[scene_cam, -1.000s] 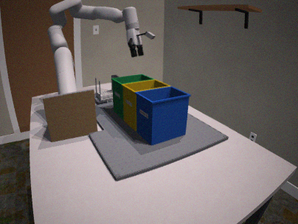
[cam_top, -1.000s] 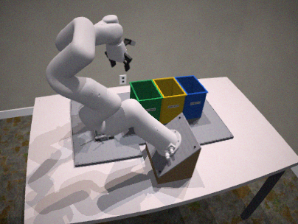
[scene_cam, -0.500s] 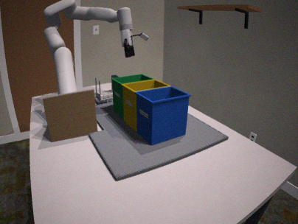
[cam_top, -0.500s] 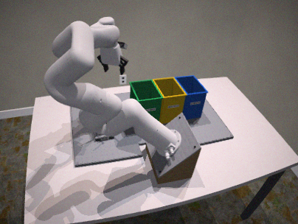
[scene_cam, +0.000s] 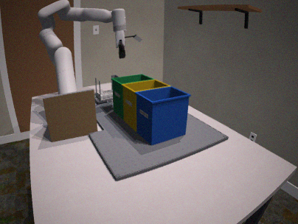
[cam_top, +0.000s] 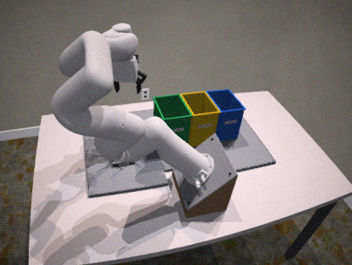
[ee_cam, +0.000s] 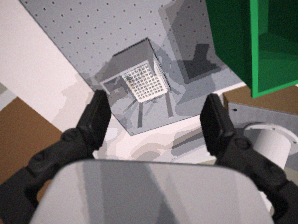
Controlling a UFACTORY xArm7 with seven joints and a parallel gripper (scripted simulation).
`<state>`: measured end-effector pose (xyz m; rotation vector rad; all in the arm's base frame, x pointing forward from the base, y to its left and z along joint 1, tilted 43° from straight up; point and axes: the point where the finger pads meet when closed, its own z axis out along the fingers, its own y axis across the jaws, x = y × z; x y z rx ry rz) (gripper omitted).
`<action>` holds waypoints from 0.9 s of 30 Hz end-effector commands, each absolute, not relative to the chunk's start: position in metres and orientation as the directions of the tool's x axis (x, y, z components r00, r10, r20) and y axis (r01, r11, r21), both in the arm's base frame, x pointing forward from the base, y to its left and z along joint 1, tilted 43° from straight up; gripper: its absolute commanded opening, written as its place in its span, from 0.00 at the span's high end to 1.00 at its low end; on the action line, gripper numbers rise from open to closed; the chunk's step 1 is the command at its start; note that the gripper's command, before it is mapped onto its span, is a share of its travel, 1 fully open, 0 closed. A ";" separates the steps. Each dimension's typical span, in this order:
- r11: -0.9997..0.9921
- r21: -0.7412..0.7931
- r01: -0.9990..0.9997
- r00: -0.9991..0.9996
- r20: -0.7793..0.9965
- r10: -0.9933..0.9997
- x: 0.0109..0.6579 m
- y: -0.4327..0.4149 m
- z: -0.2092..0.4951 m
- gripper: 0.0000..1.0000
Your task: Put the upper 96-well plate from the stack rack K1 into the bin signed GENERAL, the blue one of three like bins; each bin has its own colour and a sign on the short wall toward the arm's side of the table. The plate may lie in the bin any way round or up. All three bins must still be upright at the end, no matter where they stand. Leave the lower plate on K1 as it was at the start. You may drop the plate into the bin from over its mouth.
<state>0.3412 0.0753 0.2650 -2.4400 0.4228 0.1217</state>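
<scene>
The stack rack K1 [ee_cam: 142,82] stands on the grey perforated mat, with the white 96-well plate [ee_cam: 145,81] on top; the lower plate is hidden beneath it. In the exterior view the rack [scene_cam: 102,93] shows partly behind the green bin. My gripper [ee_cam: 155,103] is open and empty, high above the rack and pointing down; it also shows in the top and exterior views [cam_top: 129,84] [scene_cam: 121,52]. The blue bin [scene_cam: 162,114] [cam_top: 226,112] stands upright at the end of the bin row, far from the gripper.
The green bin [scene_cam: 125,88] [ee_cam: 255,40] stands next to the rack, with the yellow bin [scene_cam: 141,95] between it and the blue one. The arm's brown wedge base [cam_top: 205,183] [scene_cam: 70,114] stands near the rack. A grey mat [scene_cam: 158,147] lies under the bins.
</scene>
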 end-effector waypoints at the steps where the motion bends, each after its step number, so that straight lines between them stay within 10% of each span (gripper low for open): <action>1: -0.747 -0.622 -0.236 0.972 -0.144 -0.187 0.323 0.086 0.274 0.00; 27: -0.719 -0.686 0.109 0.993 0.039 0.113 0.264 0.118 0.291 0.00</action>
